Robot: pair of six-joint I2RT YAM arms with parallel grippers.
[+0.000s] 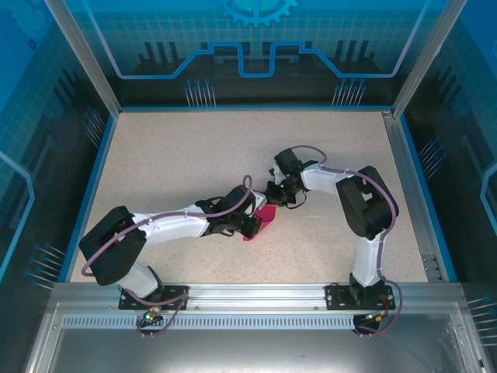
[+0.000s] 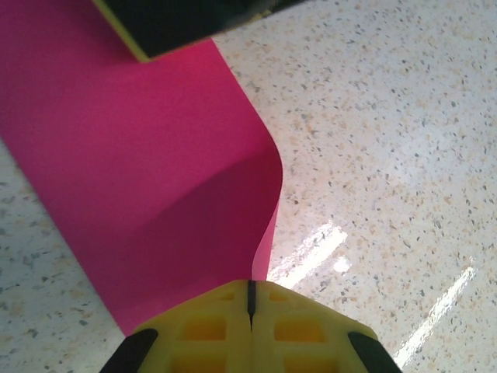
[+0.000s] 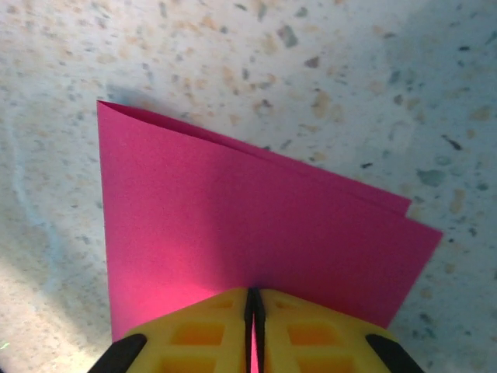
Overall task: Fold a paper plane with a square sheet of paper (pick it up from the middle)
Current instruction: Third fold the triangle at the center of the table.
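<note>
Magenta-pink square sheet of paper (image 1: 265, 217): in the top external view, a small patch just toward 6 o'clock of the table's middle, largely covered by the two wrists.

Left gripper (image 2: 250, 291) meets it from 9 o'clock, right gripper (image 3: 253, 299) from 1 o'clock.

Left wrist view: yellow fingers (image 2: 203, 326) clenched on one edge. The sheet bows up and over in a rounded curve. A black, yellow-edged finger of the right gripper crosses it at 12 o'clock.

Right wrist view: yellow fingers (image 3: 194, 334) pinched on the sheet. Two layers lie slightly offset, with a sharp corner at 10 o'clock.

Table (image 1: 178, 155): beige speckled top, glossy, with light streaks.

Surround: blue printed panels (image 1: 256, 47), aluminium posts (image 1: 81, 54), and a metal rail (image 1: 256, 291) at 6 o'clock carrying both arm bases.
</note>
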